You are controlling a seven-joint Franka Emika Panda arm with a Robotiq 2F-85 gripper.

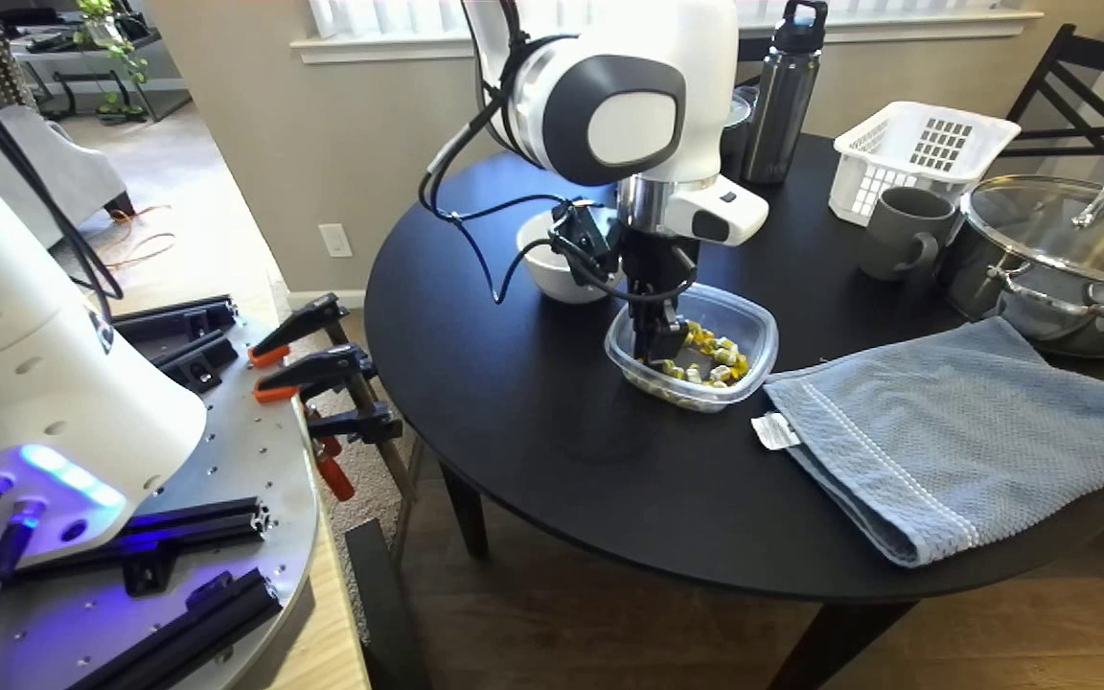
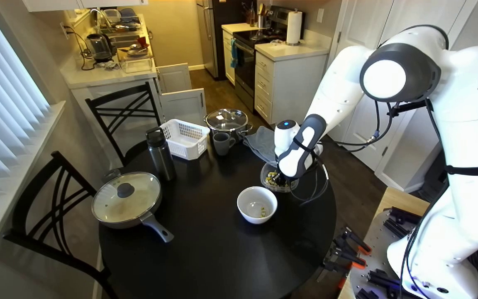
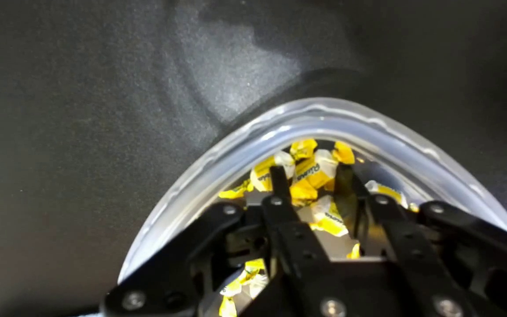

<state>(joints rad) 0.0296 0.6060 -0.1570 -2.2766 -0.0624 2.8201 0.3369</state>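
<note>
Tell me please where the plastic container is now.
In an exterior view, the container is on the table, left of the blue towel; the wrist view shows the gripper partly inside.

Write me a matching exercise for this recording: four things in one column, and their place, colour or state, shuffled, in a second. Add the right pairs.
Things
1. gripper
2. bowl
3. towel
4. mug

Places, colours, states
A. blue, lying folded on the table
B. grey, standing beside the lidded pot
C. jaws apart, down inside the clear container that holds yellow-and-white wrapped pieces
D. white, with some small yellow bits inside

Right pairs
1-C; 2-D; 3-A; 4-B
</note>
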